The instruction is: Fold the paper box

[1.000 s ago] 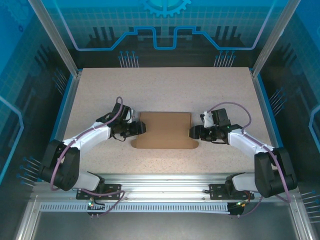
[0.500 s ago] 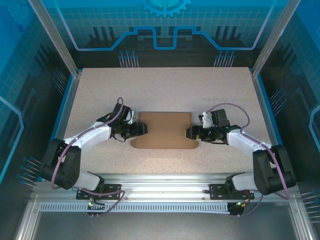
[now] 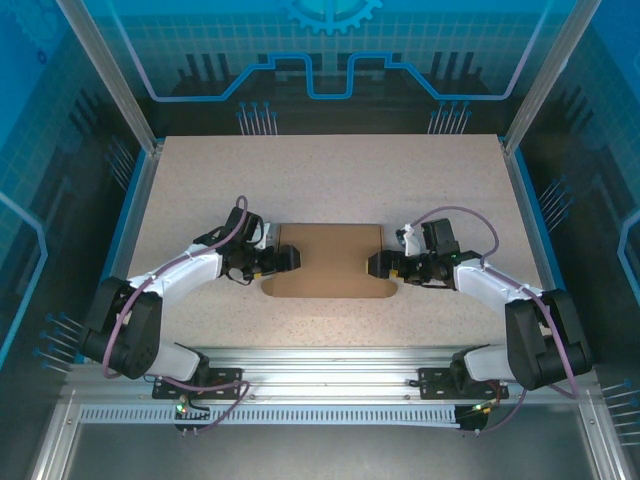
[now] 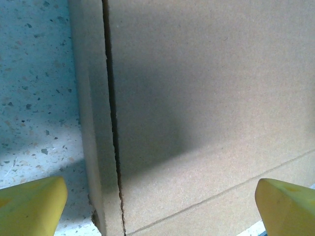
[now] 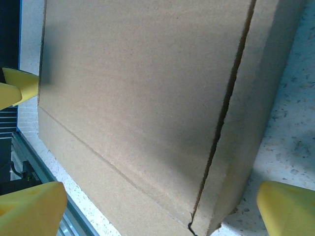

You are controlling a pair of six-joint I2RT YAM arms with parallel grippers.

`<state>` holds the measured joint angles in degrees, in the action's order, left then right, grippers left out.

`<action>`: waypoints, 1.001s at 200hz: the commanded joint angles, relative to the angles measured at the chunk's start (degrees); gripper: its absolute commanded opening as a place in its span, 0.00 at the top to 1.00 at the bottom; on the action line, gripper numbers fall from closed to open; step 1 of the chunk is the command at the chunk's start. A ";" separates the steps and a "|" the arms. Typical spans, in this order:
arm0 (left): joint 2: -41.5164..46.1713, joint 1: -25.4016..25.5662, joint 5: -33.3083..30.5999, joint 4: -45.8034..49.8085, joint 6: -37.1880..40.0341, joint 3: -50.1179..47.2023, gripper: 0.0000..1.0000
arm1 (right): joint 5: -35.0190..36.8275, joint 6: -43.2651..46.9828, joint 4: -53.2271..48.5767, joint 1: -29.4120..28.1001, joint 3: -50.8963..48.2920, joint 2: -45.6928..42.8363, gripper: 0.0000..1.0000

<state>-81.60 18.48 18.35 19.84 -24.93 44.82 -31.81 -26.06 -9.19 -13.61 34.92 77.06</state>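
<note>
Now newly spread wide and empty, the left hand (image 3: 293, 258) and right hand (image 3: 372, 265) edge inward over opposite ends of the paper box (image 3: 330, 262), probably readying a fold.

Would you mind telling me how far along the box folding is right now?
Done: the paper box's side walls are raised, the top panel lying over them. In hand: the left gripper and right gripper sit open at its two side edges, holding nothing. Left: tucking the flaps, seemingly only the last of the fold.
</note>
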 commanded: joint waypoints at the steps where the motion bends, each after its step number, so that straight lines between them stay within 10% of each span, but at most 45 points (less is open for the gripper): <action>1: 0.04 -0.46 2.92 -0.38 1.68 -0.40 0.01 | -1.83 -0.15 1.19 -0.64 -0.55 0.03 0.00; 200: -5.27 -2.05 5.96 -7.35 3.88 2.84 0.01 | -2.94 -0.84 7.73 -0.65 2.13 4.23 0.00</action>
<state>-86.02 16.95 21.02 14.20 -22.85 46.19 -33.21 -26.96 -3.33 -13.61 35.20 80.20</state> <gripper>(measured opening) 0.994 0.999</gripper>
